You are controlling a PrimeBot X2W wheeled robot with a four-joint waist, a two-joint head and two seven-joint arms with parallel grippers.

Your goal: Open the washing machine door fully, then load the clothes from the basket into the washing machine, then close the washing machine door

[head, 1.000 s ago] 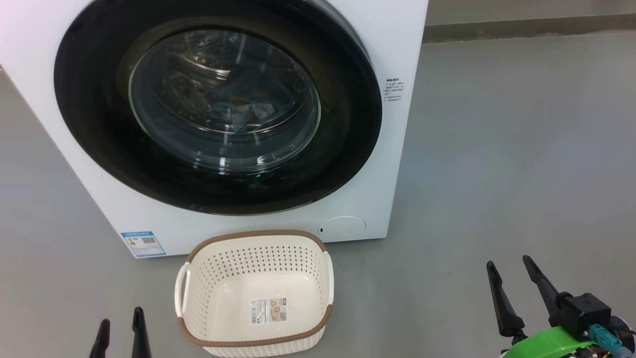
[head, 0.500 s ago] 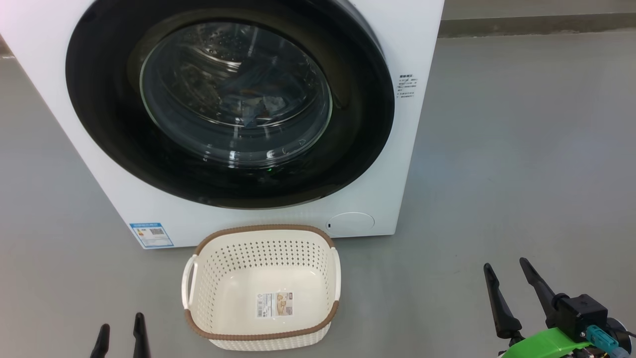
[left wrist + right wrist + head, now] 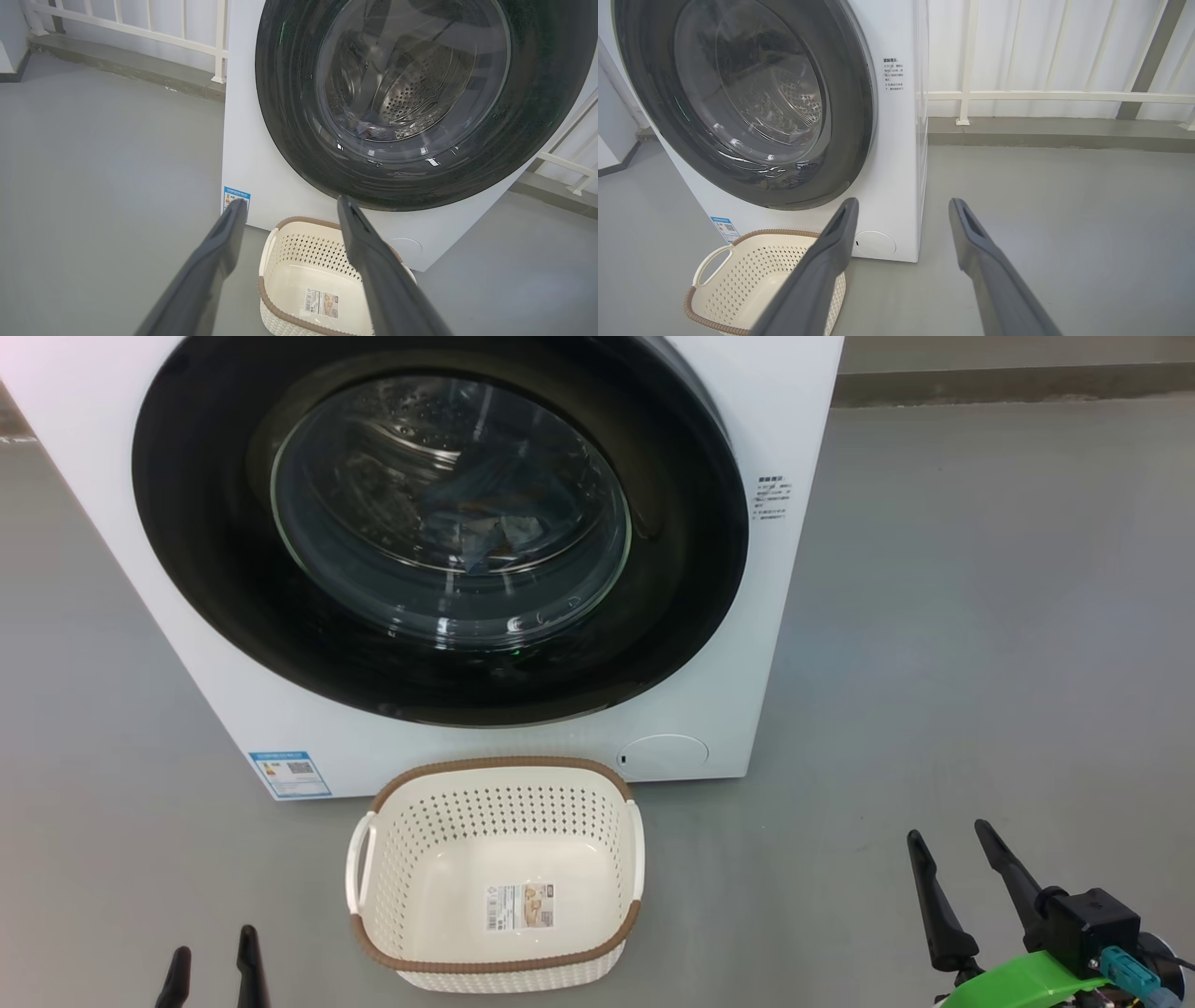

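— Grey floor (image 3: 980, 616) and the white railing (image 3: 1055, 95) behind look as they did a second ago; so what has shifted for us?
— Only our head camera, we think. The washing machine (image 3: 794, 429) and everything in front of it have slid a little to the right in the head view, all together. That is our own turning, not theirs.
— And the washing machine door (image 3: 215, 607)?
— Flush against the front, as it was a second ago. We see no gap around its black ring from either wrist view.
— Then the basket (image 3: 504, 817)?
— On the floor just in front of the washing machine, apart from it, with nothing in it but its label sticker (image 3: 520, 907).
— So where are the clothes (image 3: 485, 537)?
— Inside the drum. A bluish heap shows low behind the glass bowl, its print too dim to make out.
— Our grippers?
— Our left gripper (image 3: 210, 943) has sunk a touch lower in the head view, while our right gripper (image 3: 947, 831) has hardly moved. Both have their jaws spread wide, hold nothing, and are well clear of door and basket.
— Meaning?
— We judge all three steps done.
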